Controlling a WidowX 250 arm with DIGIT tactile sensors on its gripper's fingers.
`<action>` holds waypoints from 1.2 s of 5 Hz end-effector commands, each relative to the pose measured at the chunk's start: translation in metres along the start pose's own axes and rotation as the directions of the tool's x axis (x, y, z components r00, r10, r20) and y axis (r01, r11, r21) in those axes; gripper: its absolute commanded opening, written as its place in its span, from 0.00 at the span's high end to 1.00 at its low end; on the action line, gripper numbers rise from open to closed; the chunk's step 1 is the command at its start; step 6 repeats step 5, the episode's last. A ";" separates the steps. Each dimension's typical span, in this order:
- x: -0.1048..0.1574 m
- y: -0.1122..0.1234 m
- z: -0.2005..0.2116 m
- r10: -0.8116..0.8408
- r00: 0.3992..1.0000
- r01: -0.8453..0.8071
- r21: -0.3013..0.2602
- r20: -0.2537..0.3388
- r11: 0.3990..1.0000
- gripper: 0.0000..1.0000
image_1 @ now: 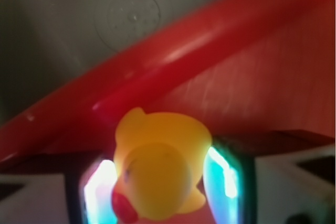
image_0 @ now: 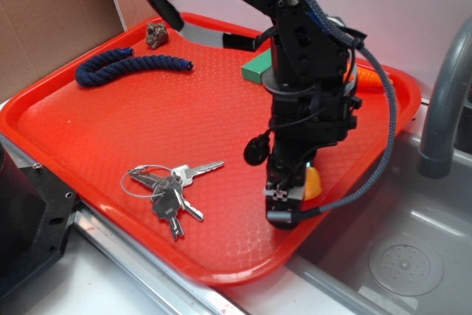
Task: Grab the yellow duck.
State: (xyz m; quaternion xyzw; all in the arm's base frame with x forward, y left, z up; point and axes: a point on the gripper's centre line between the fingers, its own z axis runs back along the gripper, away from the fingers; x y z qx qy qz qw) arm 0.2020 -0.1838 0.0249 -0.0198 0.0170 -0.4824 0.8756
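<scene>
On the steel sink you have a red plastic tray [image_0: 110,116] with a pebbled surface and a smooth raised rim. Your pincer [image_0: 289,198] stands at its right side, half closed on the yellow duck [image_1: 160,169]: glossy, rounded, red-orange beak, pressed between both fingers [image_1: 223,174]. Behind lies a twisted navy rope [image_0: 125,68], then a green block [image_0: 258,68]. Left of the pincer sit metal keys [image_0: 173,191] on a wire ring. Farthest back, a rough small rock [image_0: 156,35]. You can read no writing anywhere.
</scene>
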 end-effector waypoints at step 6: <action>-0.132 0.036 0.190 0.976 0.068 -0.998 0.002 0.206 0.069 1.00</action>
